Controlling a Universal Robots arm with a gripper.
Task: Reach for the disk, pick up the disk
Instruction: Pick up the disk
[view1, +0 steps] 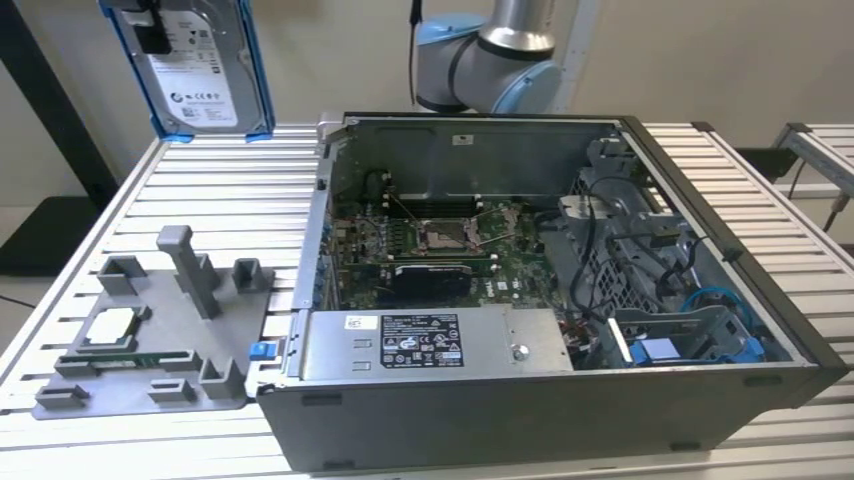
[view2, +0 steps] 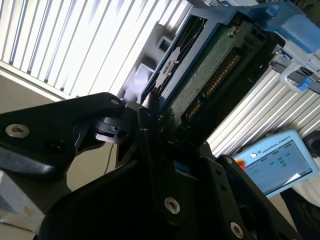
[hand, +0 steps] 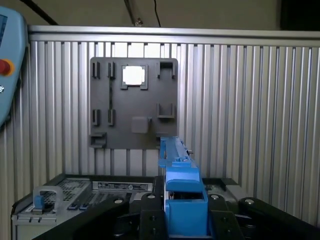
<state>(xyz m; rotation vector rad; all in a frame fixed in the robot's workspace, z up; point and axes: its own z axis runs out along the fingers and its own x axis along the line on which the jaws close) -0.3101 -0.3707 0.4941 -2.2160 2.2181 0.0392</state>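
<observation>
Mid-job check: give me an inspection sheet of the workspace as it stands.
Surface: slatted aluminium table, level.
Job's things: disk held upright in the air, off the table, label facing the exterior view.
Clutter: grey fixture plate carrying a processor chip; open computer case beside it.
Grippers: gripper shut on the disk.
Cables: blue cable inside the case.
Surroundings: teach pendant beyond the table.

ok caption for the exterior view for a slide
The disk held upright above the slatted table, beside the open computer case.
</observation>
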